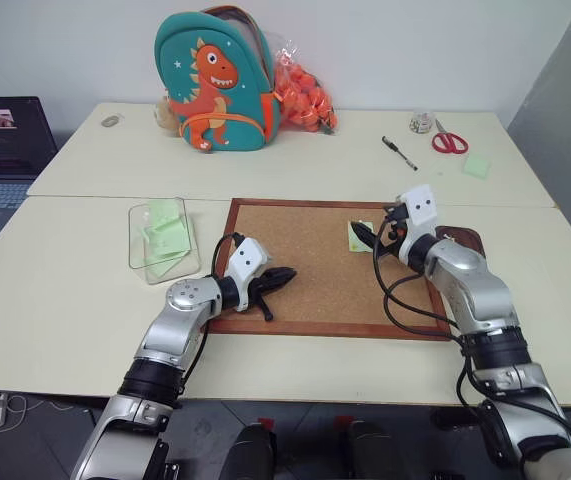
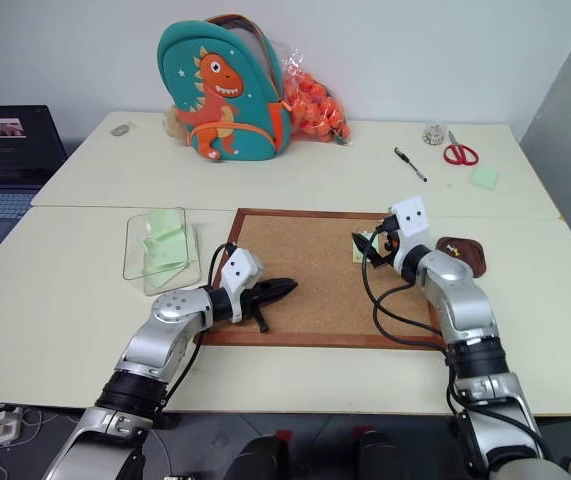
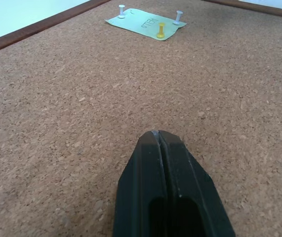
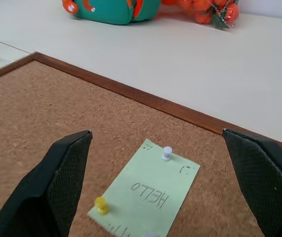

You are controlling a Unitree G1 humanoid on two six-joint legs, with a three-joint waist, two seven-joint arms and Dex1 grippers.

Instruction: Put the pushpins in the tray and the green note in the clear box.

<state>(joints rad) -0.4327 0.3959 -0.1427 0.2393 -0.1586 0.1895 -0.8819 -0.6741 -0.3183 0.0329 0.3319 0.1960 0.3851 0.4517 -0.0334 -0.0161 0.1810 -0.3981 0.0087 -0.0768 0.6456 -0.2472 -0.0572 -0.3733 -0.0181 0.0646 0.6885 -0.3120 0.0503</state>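
On the table, the clear box holds green paper; left tool pressed together, right tool spread.

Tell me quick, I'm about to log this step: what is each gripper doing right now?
Left gripper: closed, holding nothing, over the cork board.
Right gripper: open wide, empty, above the pinned green note.
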